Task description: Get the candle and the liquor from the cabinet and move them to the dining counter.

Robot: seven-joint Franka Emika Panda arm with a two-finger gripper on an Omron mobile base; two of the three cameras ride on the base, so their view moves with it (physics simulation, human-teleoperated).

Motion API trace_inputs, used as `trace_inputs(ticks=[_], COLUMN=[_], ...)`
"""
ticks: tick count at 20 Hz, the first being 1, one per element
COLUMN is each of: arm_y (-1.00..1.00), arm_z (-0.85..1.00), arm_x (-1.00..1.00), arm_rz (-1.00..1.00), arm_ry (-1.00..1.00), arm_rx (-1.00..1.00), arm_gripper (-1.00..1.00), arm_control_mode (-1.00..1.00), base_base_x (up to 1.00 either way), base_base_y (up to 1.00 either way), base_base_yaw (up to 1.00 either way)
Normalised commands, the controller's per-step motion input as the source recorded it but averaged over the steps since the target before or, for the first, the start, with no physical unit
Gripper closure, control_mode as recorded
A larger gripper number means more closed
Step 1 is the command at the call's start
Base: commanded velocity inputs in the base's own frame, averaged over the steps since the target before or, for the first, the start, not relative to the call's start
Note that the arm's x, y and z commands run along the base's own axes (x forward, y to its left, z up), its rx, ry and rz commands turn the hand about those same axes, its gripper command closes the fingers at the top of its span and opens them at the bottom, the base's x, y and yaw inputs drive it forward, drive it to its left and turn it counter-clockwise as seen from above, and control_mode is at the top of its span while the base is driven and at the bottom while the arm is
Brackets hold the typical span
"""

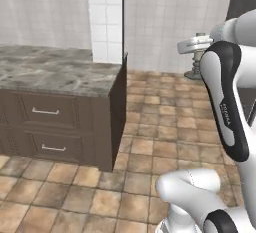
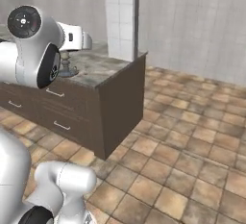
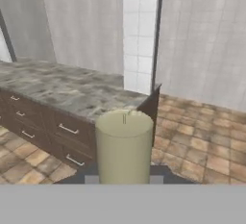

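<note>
The arm is carrying the candle (image 3: 124,143) through the open kitchen, so the first half of the job looks partly done: the candle is already out of the cabinet and not yet set down. In the hand view the pale cream pillar candle is standing upright right in front of the camera, its wick showing at the top, with the dark fingers (image 3: 91,179) sitting narrow on either side at its foot, gripping it. In the left base view the grey flared candlestick base (image 1: 195,72) is hanging below the white hand, up in the air over the tiled floor (image 1: 165,122) and well apart from any surface. In the right base view the same grey base (image 2: 65,69) is peeking out beside the arm's big white joint, in line with the marble top behind it. A marble-topped desk (image 1: 55,72) on brown drawer units is standing near the tiled wall; it looks like the narrower worktop, not the dining counter, so I judge the robot is travelling with its load. What is left, as far as I can judge: reaching the island, placing the candle there, then going back for the liquor and bringing that over too.
</note>
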Motion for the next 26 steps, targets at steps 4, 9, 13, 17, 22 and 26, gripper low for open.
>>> trace_inputs(ticks=[4, 9, 13, 17, 22, 26], arm_y=[0.00, 0.00, 0.00, 0.00, 0.00, 0.00], arm_z=[0.00, 0.00, 0.00, 0.00, 0.00, 0.00], arm_x=[0.00, 0.00, 0.00, 0.00, 0.00, 0.00], arm_rz=[0.00, 0.00, 0.00, 0.00, 0.00, 0.00], arm_ry=[0.00, 0.00, 0.00, 0.00, 0.00, 0.00], arm_rx=[0.00, 0.00, 0.00, 0.00, 0.00, 0.00], arm_gripper=[1.00, 1.00, 1.00, 1.00, 1.00, 1.00], arm_control_mode=[1.00, 1.00, 1.00, 1.00, 1.00, 1.00], base_base_x=[0.07, 0.18, 0.43, 0.69, 0.78, 0.94], base_base_y=[-0.36, -0.54, -0.98, -0.88, -0.50, -0.34], base_base_yaw=[0.84, 0.46, -0.16, -0.49, -0.53, -0.48])
